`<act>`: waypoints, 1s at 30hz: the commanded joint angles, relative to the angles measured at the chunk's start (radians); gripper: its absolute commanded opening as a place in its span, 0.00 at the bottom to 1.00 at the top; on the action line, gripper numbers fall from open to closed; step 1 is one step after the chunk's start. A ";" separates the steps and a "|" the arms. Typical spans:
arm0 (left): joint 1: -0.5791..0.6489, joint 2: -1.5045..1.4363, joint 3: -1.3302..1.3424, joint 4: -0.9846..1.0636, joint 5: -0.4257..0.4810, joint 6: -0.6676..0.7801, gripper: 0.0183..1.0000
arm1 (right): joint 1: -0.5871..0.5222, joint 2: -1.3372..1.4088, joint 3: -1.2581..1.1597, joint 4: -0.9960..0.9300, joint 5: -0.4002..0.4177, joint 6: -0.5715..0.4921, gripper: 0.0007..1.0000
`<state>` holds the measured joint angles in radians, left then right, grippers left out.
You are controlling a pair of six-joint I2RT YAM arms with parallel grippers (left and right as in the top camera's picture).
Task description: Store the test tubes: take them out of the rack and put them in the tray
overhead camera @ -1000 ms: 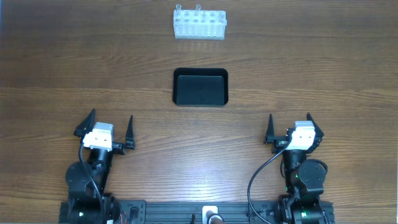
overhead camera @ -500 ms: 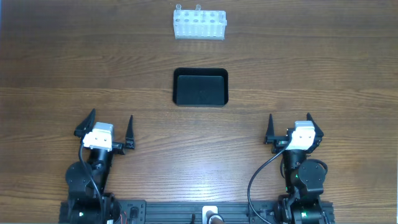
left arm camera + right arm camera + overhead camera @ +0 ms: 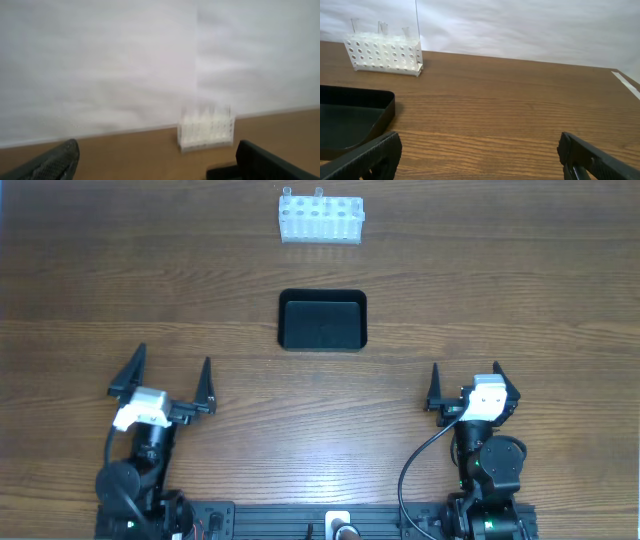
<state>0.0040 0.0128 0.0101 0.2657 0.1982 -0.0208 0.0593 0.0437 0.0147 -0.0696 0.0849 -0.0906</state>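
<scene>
Obs: rack (image 3: pixel 321 220) is standing upright at far side of worktop (image 3: pixel 500 280), well apart from both arms. Test tubes (image 3: pixel 288 194) are sticking up out of its back row. Two are showing clearly from above, and right wrist cam is suggesting a third; exact count n/c. Tray (image 3: pixel 323 325) is lying between rack and arm bases, approx. centred, w/ nothing in it.

Left tool (image 3: pixel 173 354) is hanging near its own base, fingers spread wide, holding nothing. Right tool (image 3: pixel 465 366) is sitting likewise on its side: wide, empty. Neither is touching tubes, rack or tray.

Handling (judgement): tubes are looking like thin clear glass or plastic, so light, stiff, slick, prob. fragile. Am expecting slip if pinched too lightly, crack if squeezed hard. Best hold: the part standing proud above rack top, just below rim, pinched across the dia. Pull straight up, no tilt, else tube is likely jamming in its hole and dragging the light rack along. Rack may be needing a steadying 2nd tool. Set tubes down low in tray; round, so prone to rolling.
</scene>
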 commanded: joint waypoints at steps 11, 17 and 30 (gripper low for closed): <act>-0.010 0.584 0.230 0.298 -0.053 -0.117 1.00 | -0.008 -0.011 -0.010 0.002 -0.009 -0.008 0.99; -0.099 1.083 0.574 0.262 -0.060 -0.129 1.00 | -0.007 -0.011 -0.010 0.002 -0.010 -0.008 0.99; -0.303 1.772 1.215 -0.045 -0.231 -0.171 1.00 | -0.008 -0.011 -0.010 0.002 -0.010 -0.008 0.99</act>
<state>-0.2722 1.6997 1.1133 0.2661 0.0475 -0.1555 0.0593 0.0425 0.0147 -0.0692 0.0845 -0.0906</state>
